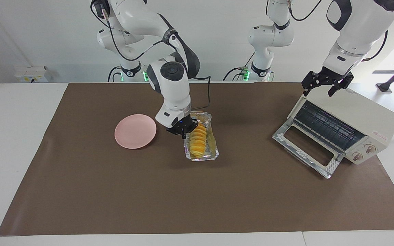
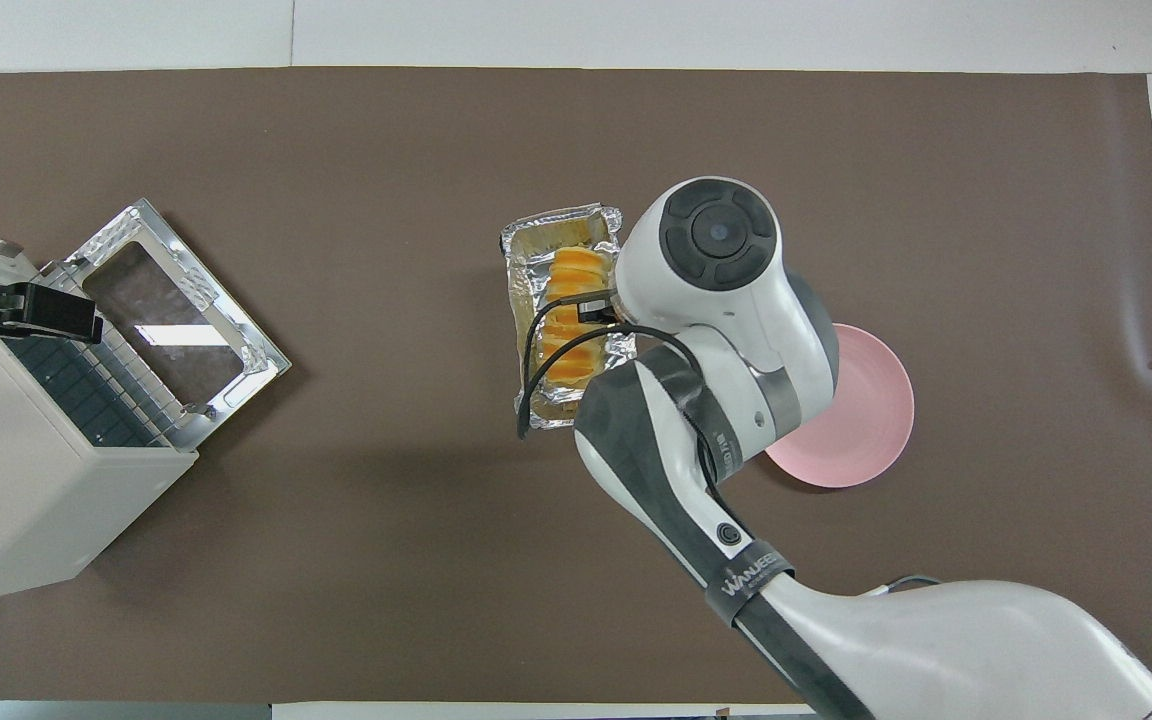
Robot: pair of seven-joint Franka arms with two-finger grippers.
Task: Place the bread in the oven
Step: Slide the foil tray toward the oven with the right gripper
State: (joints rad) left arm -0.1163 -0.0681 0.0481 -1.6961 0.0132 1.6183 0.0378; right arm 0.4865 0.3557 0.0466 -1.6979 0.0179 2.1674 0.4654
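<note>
Above a brown mat (image 1: 217,191) under white walls, the right gripper (image 1: 187,131) pinches the foil tray (image 1: 214,150) cradling ridged golden bread (image 1: 198,141).

Across the frame's middle, bare brown mat (image 1: 251,191) lies open between the foil tray (image 1: 202,155) at centre and the oven (image 1: 371,118) at right, whose dropped door (image 1: 304,150) juts forward while the left gripper (image 1: 323,88) hangs over its top edge.
</note>
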